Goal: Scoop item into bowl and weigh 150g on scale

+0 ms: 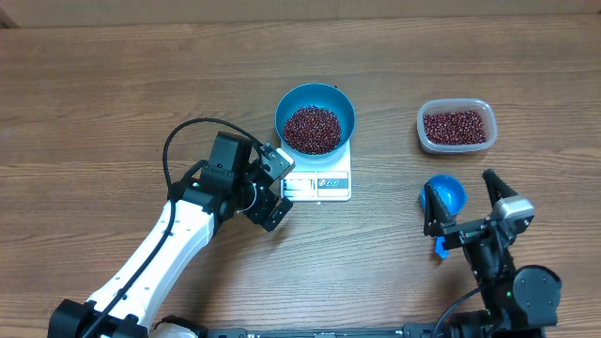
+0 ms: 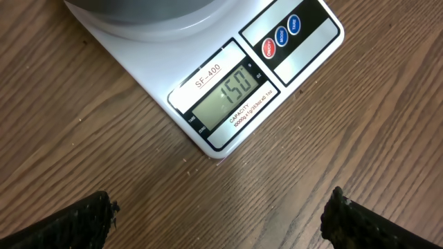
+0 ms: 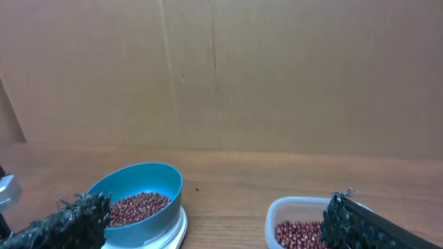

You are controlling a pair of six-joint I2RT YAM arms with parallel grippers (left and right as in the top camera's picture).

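Beans (image 1: 312, 129) in bowl (image 1: 315, 94) on scale (image 1: 317, 186); display (image 2: 225, 97) reads 150.

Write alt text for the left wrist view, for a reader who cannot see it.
The white scale on the wooden table shows 150 on its display, seen from close above. The left gripper hangs open and empty in front of it, with its two dark fingertips in the lower corners.

Blue bowl (image 1: 338, 101) of beans (image 1: 313, 130) sits on scale (image 1: 324, 184), toward table's (image 1: 113, 84) far edge. Just beside scale's left side: left gripper (image 1: 280, 188), jaws wide. Tub (image 1: 456, 143) (more beans) toward right edge. In front of it, scoop (image 1: 443, 195) on table, well below spread fingers of right gripper (image 1: 462, 202).
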